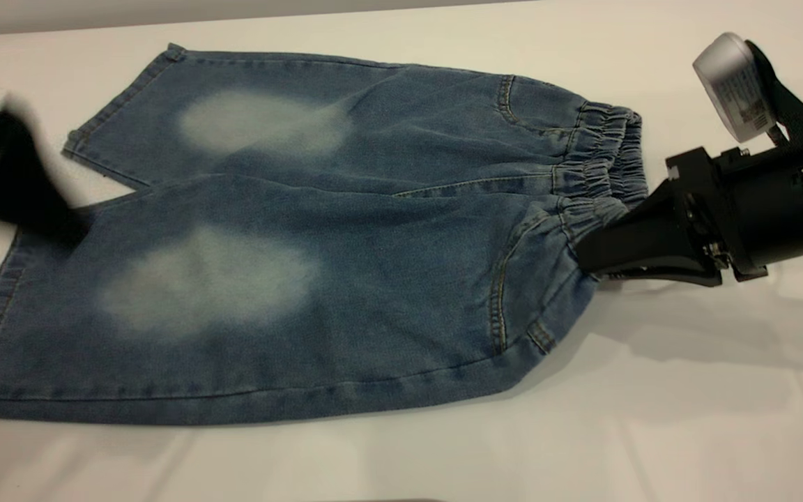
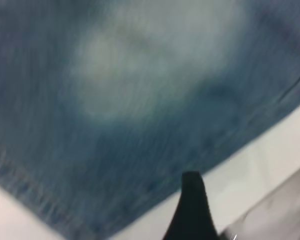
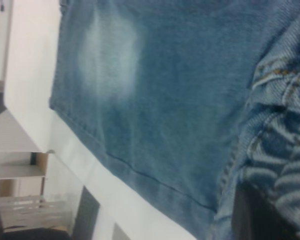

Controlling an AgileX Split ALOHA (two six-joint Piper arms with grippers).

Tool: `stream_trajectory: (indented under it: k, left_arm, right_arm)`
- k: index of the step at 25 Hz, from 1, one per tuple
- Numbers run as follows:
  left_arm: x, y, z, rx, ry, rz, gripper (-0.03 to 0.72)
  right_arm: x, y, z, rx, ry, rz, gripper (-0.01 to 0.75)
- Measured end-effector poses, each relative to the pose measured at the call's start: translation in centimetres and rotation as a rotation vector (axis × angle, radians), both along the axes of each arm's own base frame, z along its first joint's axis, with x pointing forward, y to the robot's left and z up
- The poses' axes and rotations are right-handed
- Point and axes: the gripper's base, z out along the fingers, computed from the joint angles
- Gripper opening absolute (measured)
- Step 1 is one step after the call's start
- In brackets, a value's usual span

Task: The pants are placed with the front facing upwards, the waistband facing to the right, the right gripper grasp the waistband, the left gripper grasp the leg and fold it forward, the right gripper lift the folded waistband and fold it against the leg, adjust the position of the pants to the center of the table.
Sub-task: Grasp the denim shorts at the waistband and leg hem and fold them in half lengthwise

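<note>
The blue denim pants (image 1: pixel 346 279) lie flat on the white table (image 1: pixel 687 418), front up, both legs pointing left. The ruffled waistband (image 1: pixel 600 160) is at the right. My right gripper (image 1: pixel 586 256) comes in from the right and is shut on the near end of the waistband, where the cloth is bunched. The right wrist view shows the waistband gathers (image 3: pixel 285 150) against a dark finger (image 3: pixel 255 215). My left gripper (image 1: pixel 18 181) is a blurred black shape at the left edge, over the near leg's hem. In the left wrist view a pale knee patch (image 2: pixel 140 85) shows at the top middle.
Bare white table (image 1: pixel 652 56) surrounds the pants at the front, right and back. The table's far edge (image 1: pixel 164 21) runs just behind the far leg. Beyond the table edge, white furniture (image 3: pixel 20 210) shows in the right wrist view.
</note>
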Motion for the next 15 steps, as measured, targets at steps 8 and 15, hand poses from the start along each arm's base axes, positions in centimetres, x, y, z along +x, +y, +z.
stream_trajectory:
  k: [8,15]
  left_arm:
    - [-1.7,2.3,-4.9,0.301,0.157,-0.262,0.515]
    - [-0.2,2.4,-6.9,0.381,0.068,-0.399,0.515]
  right_arm:
    - [0.0,0.2,0.4,0.045,-0.013,0.005,0.039]
    - [0.0,0.2,0.4,0.048,-0.013,0.005,0.039]
